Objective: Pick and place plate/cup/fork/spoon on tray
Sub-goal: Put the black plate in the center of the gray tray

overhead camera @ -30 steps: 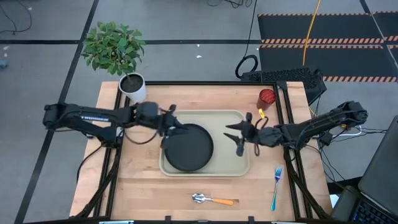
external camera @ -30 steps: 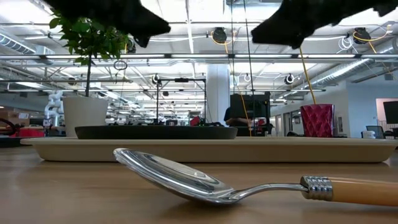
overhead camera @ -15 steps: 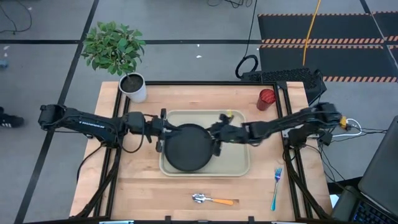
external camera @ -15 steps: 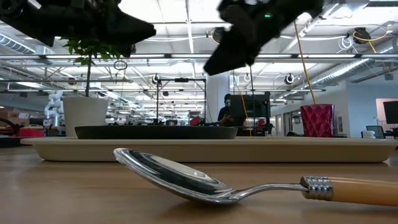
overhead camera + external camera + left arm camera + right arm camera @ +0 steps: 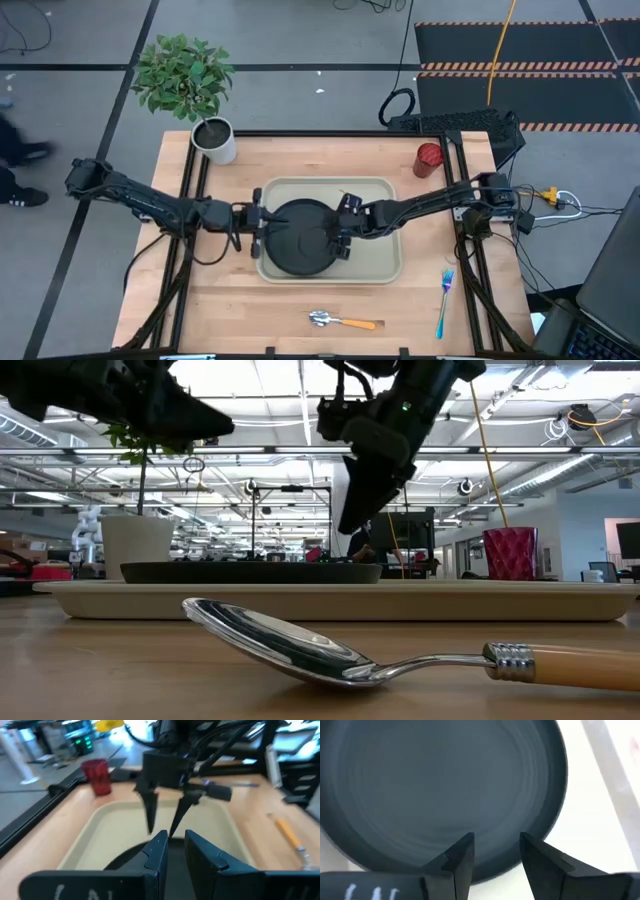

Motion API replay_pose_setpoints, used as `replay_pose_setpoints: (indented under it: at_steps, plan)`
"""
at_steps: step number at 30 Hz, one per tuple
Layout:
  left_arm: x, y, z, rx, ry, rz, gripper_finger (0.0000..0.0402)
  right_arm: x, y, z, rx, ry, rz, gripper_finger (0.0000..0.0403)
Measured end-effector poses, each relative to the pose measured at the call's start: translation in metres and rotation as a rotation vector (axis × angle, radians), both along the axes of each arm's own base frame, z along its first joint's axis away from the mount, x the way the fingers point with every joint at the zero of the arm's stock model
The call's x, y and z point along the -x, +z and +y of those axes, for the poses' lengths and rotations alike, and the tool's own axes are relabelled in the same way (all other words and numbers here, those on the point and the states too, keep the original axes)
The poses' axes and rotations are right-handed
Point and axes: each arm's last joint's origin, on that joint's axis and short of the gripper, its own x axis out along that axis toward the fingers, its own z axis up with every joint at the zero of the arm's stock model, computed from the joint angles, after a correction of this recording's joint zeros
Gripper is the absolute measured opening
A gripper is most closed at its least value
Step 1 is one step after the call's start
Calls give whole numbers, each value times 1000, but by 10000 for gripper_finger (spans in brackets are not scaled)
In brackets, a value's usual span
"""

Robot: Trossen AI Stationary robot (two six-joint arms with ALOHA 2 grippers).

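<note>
The black plate (image 5: 300,240) lies flat in the left half of the beige tray (image 5: 378,252). My right gripper (image 5: 343,226) hangs open over the plate's right part, slanting down, clear of the plate (image 5: 445,780); the low view shows its fingertips (image 5: 350,525) above the plate (image 5: 250,572). At the tray's left rim my left gripper (image 5: 261,222) points across the tray, a narrow gap between its fingers (image 5: 175,842) and nothing in it. The red cup (image 5: 428,158) stands at the back right. Near the right edge lies the fork (image 5: 443,298). The spoon (image 5: 342,321) rests at the near edge.
A white pot with a green plant (image 5: 214,140) stands on the table's far left corner. The right end of the tray is bare. Black frame rails (image 5: 462,200) run along the table's left and right sides.
My right gripper has swung from the tray's right end toward the table's left, over the plate's right part, tipping downward and sinking. My left gripper has drawn back from the plate's left edge to the tray's left rim, a little lower. The plate has stayed put.
</note>
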Motion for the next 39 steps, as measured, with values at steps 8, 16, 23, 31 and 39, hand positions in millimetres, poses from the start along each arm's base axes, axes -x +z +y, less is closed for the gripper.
replay_pose_setpoints:
  at_steps: [8, 16, 23, 31, 39]
  plan:
    - [4, 0, -12, -34, 41, 1, 69, -4, -7, 2, -10, -26, -8, 148]
    - [4, 0, -13, -31, 46, 0, 69, 0, -27, 1, -8, -28, 44, 148]
    - [4, -1, -13, -31, 46, 4, 69, 13, -46, -1, -22, -73, 82, 148]
    - [4, -1, -13, -30, 47, 7, 69, 18, -44, -2, -9, -63, 99, 148]
    - [4, -2, -13, -29, 48, 14, 69, 27, -24, -5, 33, -89, 73, 148]
